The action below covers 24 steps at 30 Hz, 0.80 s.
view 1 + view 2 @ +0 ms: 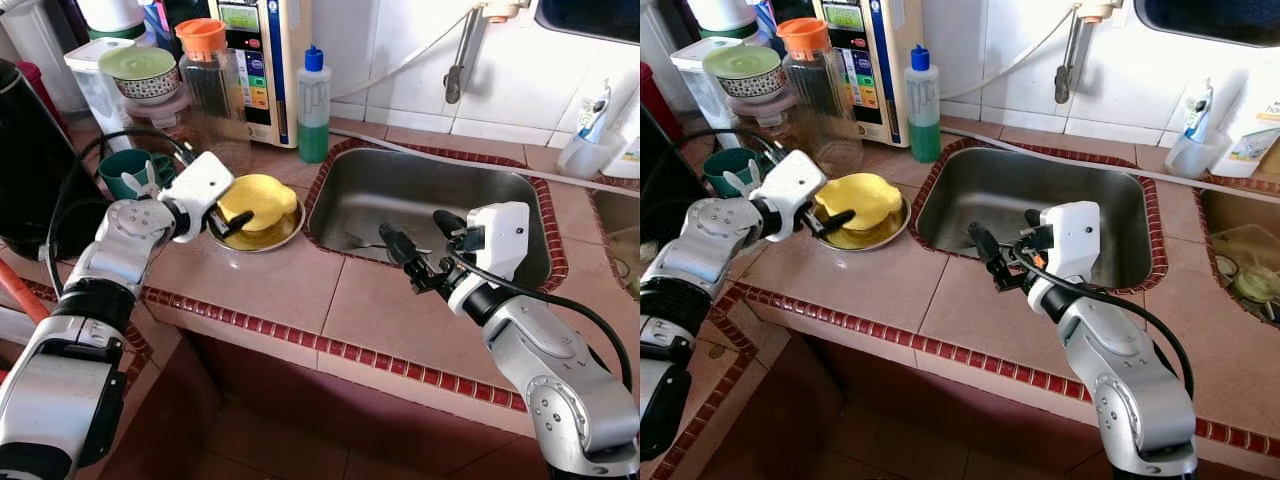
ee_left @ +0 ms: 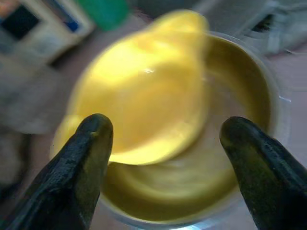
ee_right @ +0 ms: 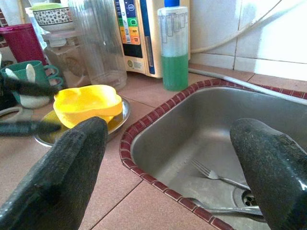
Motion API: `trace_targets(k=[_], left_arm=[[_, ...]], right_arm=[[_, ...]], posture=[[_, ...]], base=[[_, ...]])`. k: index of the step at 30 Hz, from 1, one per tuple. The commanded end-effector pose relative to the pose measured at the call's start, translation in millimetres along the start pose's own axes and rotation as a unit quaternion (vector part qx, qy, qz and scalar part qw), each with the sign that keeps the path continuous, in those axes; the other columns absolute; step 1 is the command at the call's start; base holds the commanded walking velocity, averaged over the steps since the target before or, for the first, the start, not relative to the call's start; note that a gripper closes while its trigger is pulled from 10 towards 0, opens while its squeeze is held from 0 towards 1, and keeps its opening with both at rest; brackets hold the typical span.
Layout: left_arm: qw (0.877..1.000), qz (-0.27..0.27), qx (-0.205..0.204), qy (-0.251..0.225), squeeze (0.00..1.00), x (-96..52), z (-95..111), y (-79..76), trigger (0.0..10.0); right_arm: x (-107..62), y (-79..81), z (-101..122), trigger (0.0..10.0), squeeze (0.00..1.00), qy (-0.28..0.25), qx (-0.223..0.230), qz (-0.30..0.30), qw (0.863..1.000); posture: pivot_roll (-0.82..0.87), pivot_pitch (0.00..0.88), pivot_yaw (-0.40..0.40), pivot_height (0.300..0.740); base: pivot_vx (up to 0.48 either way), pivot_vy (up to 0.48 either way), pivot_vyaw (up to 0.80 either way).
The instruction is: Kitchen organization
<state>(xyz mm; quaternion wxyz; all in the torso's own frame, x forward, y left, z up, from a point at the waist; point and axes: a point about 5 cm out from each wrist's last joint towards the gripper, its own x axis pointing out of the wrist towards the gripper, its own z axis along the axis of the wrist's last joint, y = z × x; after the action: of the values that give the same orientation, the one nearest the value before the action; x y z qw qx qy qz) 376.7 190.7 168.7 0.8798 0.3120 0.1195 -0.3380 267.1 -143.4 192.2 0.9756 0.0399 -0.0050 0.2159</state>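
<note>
Left gripper (image 1: 226, 222): it is hovering at the near rim of the metal plate (image 1: 285, 232), with its fingers (image 2: 81, 163) spread wide apart, one on each side of the yellow bowl; they are holding nothing.
Yellow bowl (image 1: 256, 200): it is lying tilted inside the metal plate, on the table to the left of the sink.
Metal plate: it is sitting flat on the tiled table (image 1: 370, 305), just beside the left edge of the sink.
Right gripper (image 1: 415, 248): it is hanging over the near edge of the sink, pointing toward the left; its fingers (image 3: 57, 177) are standing wide open and are gripping nothing.
Sink (image 1: 500, 195): it is a steel basin set into the table, framed by small red tiles.
Fork (image 3: 213, 176): it is lying on the bottom of the sink, near the drain.
Green soap bottle (image 1: 313, 105): it is standing upright behind the left corner of the sink, beside a white appliance (image 1: 262, 55) at the wall.
Clear jar with orange lid (image 1: 210, 75): it is standing behind the plate, left of the appliance.
Green cup (image 1: 128, 172): it is standing on the table to the left of the left gripper.
Tap (image 1: 465, 50): it is hanging from the tiled wall above the sink.
</note>
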Motion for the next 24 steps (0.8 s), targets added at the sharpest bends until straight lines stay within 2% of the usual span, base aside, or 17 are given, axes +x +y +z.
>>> trace_targets(k=[1, 8, 15, 24], left_arm=[[0.999, -0.023, 0.024, -0.004, 0.0, -3.0, 1.9, -1.8, 10.0], [0.999, -0.025, 0.025, -0.005, 0.0, -1.7, 3.1, -0.9, 10.0], [0.999, 0.014, 0.027, -0.023, 0.0, -2.7, 13.2, 10.9, 10.0], [0.999, 0.016, 0.019, -0.026, 0.0, -5.2, 15.1, 16.2, 10.0]], right_arm=[[0.7, -1.8, 4.2, 10.0, 0.95, -0.008, -0.004, 0.0, 1.0], [0.3, -1.9, 4.5, 10.0, 0.95, -0.01, -0.004, -0.002, 1.0], [0.2, -2.2, 5.0, 10.0, 0.95, -0.011, -0.004, -0.002, 1.0], [0.7, -2.5, 5.2, 10.0, 0.95, -0.011, -0.005, -0.001, 1.0]], posture=[[-0.01, 0.006, 0.04, 0.74], [-0.01, 0.001, 0.042, 0.74], [-0.01, 0.0, 0.041, 0.74], [-0.01, 0.0, 0.039, 0.74]], base=[[0.0, 0.0, 0.0], [0.0, 0.0, 0.0], [0.0, 0.0, 0.0], [0.0, 0.0, 0.0]])
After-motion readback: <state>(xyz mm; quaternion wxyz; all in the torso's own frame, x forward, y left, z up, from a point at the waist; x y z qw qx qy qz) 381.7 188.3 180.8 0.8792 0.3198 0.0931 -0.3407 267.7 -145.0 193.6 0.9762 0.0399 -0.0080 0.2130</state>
